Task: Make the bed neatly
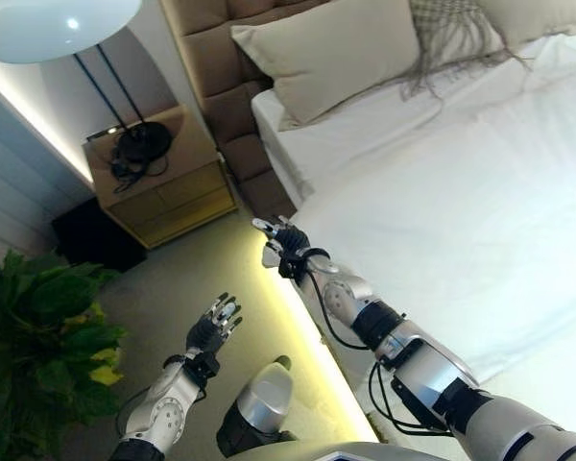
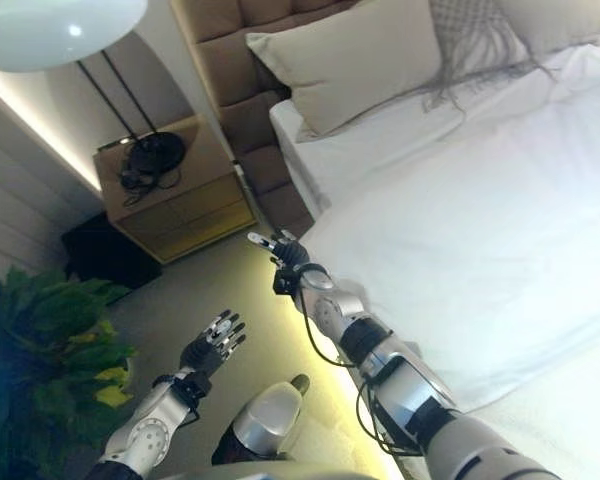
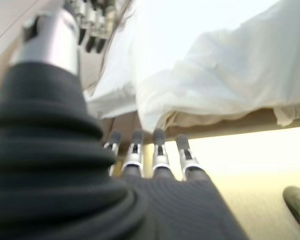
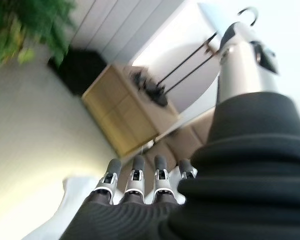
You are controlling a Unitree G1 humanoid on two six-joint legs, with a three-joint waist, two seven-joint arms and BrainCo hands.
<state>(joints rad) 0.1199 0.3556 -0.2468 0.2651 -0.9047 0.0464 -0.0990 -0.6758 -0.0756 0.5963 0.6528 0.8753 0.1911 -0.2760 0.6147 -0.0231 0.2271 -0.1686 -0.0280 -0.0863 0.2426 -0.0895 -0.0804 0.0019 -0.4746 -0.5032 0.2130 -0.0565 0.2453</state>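
Observation:
The bed fills the right side, with a white duvet (image 1: 461,211) spread over it. A beige pillow (image 1: 336,53) and a fringed throw (image 1: 451,38) lie at the head. My right hand (image 1: 283,245) is at the duvet's near side edge, fingers straight, with a bit of white cloth just beneath it. In the right wrist view its fingertips (image 4: 135,167) are straight, with white cloth (image 4: 70,192) beside them. My left hand (image 1: 214,327) is open over the floor beside the bed. In the left wrist view the duvet's overhang (image 3: 215,85) hangs past its straight fingers (image 3: 157,142).
A wooden nightstand (image 1: 163,187) with a black lamp base and cables stands by the tufted headboard (image 1: 216,67). A white lamp shade (image 1: 58,24) hangs above it. A black box (image 1: 91,235) and a green plant (image 1: 38,327) are at the left. A lit strip runs under the bed's side.

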